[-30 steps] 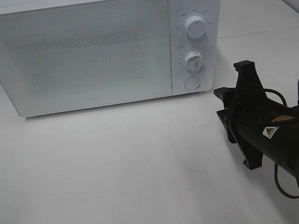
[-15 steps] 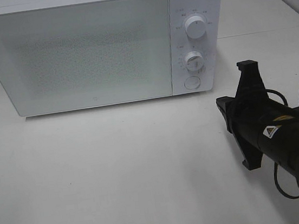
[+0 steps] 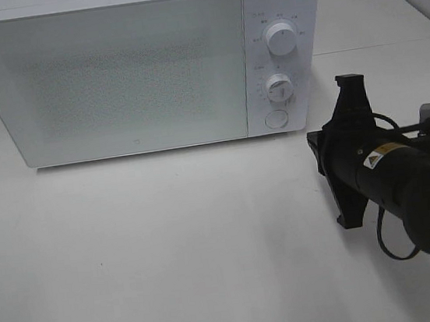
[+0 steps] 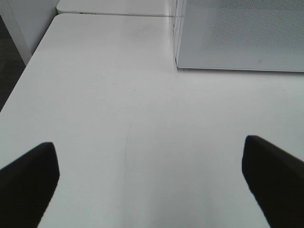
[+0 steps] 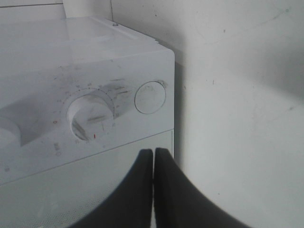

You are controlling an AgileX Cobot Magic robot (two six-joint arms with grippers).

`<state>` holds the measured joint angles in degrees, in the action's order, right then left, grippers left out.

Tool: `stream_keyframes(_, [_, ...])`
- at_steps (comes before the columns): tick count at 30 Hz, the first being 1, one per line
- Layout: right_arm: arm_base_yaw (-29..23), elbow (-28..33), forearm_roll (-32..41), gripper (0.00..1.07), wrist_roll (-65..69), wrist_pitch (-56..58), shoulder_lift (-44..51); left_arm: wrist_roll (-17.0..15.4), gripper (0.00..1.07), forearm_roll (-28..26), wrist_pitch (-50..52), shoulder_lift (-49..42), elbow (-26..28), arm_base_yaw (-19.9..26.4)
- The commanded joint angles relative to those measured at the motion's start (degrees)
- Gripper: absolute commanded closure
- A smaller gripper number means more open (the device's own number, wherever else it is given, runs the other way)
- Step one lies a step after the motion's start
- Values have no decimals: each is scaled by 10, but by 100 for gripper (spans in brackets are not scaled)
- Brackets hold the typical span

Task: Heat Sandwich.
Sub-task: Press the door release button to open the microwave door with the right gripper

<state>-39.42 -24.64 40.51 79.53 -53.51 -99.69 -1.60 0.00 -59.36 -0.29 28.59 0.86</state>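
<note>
The sandwich and its plate are out of view. The white microwave (image 3: 110,72) stands at the back of the table with its door shut. My right gripper (image 3: 313,143) is shut and empty, its tips a short way in front of the microwave's lower right corner. In the right wrist view the shut fingertips (image 5: 153,154) lie just below the round door button (image 5: 150,97) and the lower knob (image 5: 90,116). My left gripper (image 4: 152,190) is open and empty over bare table; the left wrist view shows the microwave's corner (image 4: 237,33) ahead. It does not show in the high view.
The control panel has an upper knob (image 3: 282,40), a lower knob (image 3: 277,86) and the round button (image 3: 275,119). The white table (image 3: 170,245) stretches in front of the microwave. The table's left edge (image 4: 19,80) drops off beside my left gripper.
My right arm has shifted slightly left toward the microwave's control panel and turned a little. The gripper stays shut. The microwave has not changed.
</note>
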Motion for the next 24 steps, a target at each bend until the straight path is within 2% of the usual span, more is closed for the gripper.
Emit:
stream_keyframes(1, [23,-23,-27,105,-21,21,-1,1,6,-3,4,-11,-2,-3])
stream_keyframes(16, [36,-121,-57,107,6,19,-116,1,6,-3,4,-11,-2,-3])
stream_keyframes(24, [64,-164,-85,107,4,31,-152,1,6,-3,4,-11,-2,-3])
